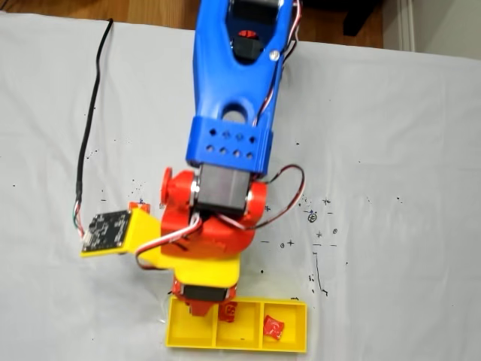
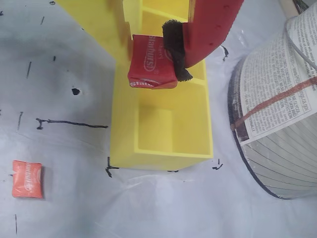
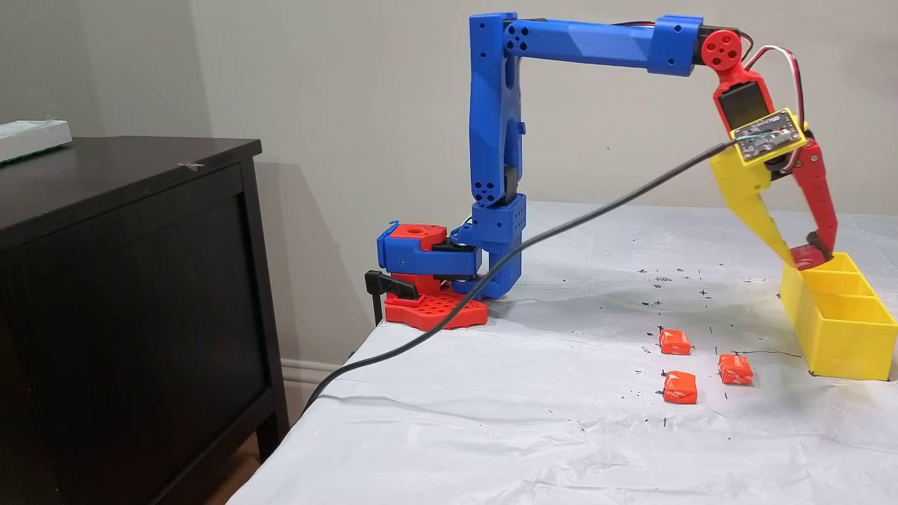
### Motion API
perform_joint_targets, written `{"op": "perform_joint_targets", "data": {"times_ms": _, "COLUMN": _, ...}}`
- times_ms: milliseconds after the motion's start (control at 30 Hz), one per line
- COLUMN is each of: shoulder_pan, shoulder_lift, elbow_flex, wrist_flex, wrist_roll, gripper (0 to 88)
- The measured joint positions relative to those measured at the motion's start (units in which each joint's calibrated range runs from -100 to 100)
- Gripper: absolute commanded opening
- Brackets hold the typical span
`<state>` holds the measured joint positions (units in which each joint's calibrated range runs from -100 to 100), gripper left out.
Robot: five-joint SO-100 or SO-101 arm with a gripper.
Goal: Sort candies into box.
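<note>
Over the yellow box (image 2: 124, 124), in the wrist view, a red candy (image 2: 151, 62) sits pinched tight in my claw (image 2: 161, 59). I think I am at the drop step. Next I should line it up over one square hole and let go. In the fixed view from above, the middle hole holds a candy (image 1: 228, 311) and the right hole another (image 1: 273, 327). Three more candies (image 3: 734, 369) wait on the desk (image 3: 526, 407).
</note>
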<state>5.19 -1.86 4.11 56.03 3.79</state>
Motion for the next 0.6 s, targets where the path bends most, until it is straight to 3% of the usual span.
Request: {"op": "perform_joint_targets", "data": {"times_ms": 600, "shoulder_pan": 0.0, "shoulder_lift": 13.5, "elbow_flex": -16.7, "wrist_flex": 5.8, "wrist_roll": -0.5, "gripper": 0.2}}
